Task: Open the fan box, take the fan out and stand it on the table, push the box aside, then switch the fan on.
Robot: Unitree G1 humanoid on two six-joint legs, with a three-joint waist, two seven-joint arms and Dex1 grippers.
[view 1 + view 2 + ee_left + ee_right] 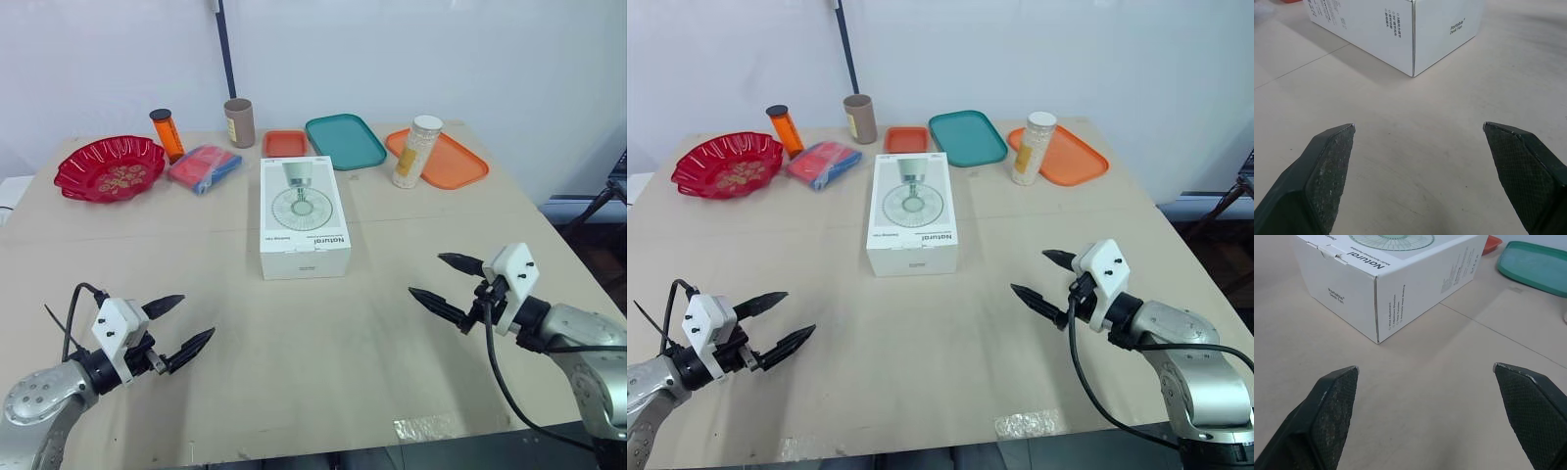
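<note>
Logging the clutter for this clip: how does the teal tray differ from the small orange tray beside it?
The teal tray is clearly larger than the small orange tray. The teal tray lies skewed relative to the fan box; the small orange tray sits squarer to it. Both are shallow, rimmed, empty, side by side behind that box.

1. The white fan box [912,211] is seen lying flat and closed on the table [921,362].
2. The left gripper [799,312] and right gripper [1028,271] are held with fingers spread, nearer than the box and apart from it.
3. A red bowl [725,164] and a teal tray [967,137] are set behind it.
</note>
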